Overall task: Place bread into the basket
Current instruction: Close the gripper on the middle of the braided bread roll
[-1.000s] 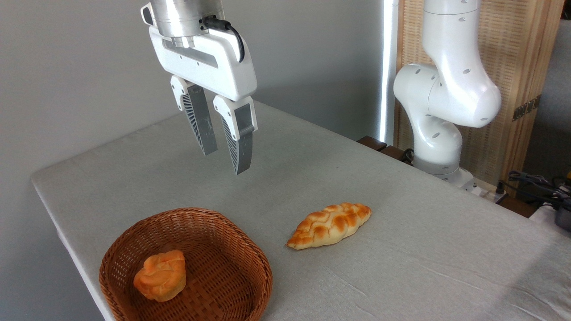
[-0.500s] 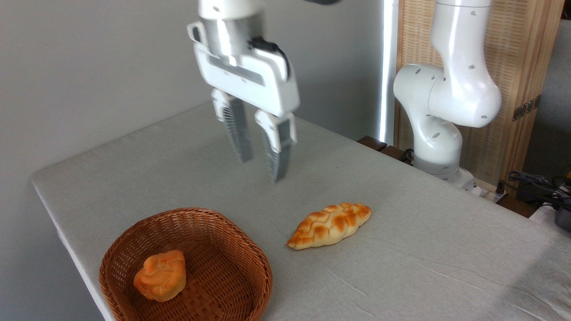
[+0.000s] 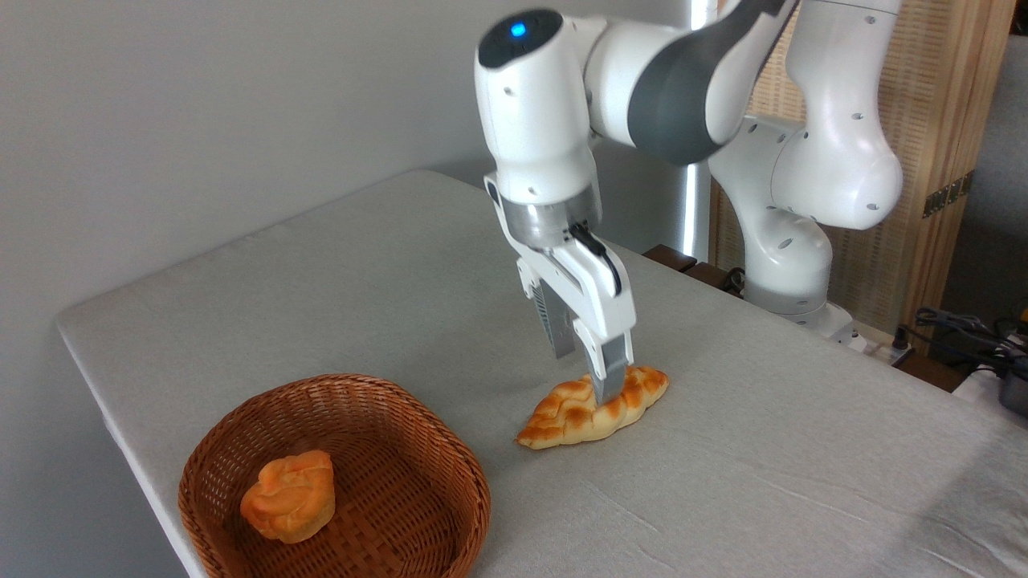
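Now the tool (image 3: 590,377) straddles the bread (image 3: 593,407), jaws apart; bun (image 3: 289,495) sits in the basket (image 3: 337,385)

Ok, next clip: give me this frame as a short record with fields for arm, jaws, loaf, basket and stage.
arm: gripper lowering onto the braided loaf, pointing down
jaws: straddling the loaf's middle; open, not closed on it
loaf: bread lying flat on the table, right of the basket, outside it
basket: basket near the table's front-left edge, holds one small orange bun
stage: moving into grasp position, loaf not yet lifted
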### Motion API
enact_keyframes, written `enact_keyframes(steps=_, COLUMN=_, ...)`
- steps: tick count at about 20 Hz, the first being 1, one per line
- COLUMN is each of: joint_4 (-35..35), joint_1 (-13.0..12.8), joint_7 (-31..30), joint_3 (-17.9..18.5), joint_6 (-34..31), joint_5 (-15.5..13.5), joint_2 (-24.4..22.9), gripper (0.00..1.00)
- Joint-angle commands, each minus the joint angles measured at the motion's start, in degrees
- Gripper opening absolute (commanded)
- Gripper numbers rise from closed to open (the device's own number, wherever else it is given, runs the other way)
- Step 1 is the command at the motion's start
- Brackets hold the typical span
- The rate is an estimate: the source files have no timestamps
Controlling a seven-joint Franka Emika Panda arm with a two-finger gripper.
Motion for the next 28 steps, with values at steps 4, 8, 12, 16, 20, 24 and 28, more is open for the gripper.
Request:
enact_keyframes(steps=4, joint_4=-4.2, joint_1=-0.3, joint_7=6.7, joint_3=0.7, joint_6=3.9, joint_5=-0.2, joint_2=-2.0, gripper=1.0)
enact_keyframes(steps=8, joint_4=-3.9, joint_1=-0.3, joint_7=10.0, joint_3=0.7, joint_6=3.9, joint_5=5.1, joint_2=-2.2, gripper=1.0)
enact_keyframes(steps=12, joint_4=-3.8, joint_1=-0.3, joint_7=12.9, joint_3=0.7, joint_6=3.5, joint_5=5.6, joint_2=-2.3, gripper=1.0)
enact_keyframes(steps=16, joint_4=-3.8, joint_1=-0.3, joint_7=13.0, joint_3=0.7, joint_6=3.5, joint_5=5.6, joint_2=-2.3, gripper=1.0)
enact_keyframes(steps=20, joint_4=-3.1, joint_1=-0.5, joint_7=13.1, joint_3=0.7, joint_6=3.6, joint_5=5.6, joint_2=-2.4, gripper=1.0)
enact_keyframes(steps=24, joint_4=-3.1, joint_1=-0.9, joint_7=14.0, joint_3=0.7, joint_6=3.7, joint_5=5.8, joint_2=-2.4, gripper=1.0)
enact_keyframes(steps=28, joint_4=-3.3, joint_1=-1.0, joint_7=14.1, joint_3=0.7, joint_6=3.7, joint_5=6.8, joint_2=-2.2, gripper=1.0)
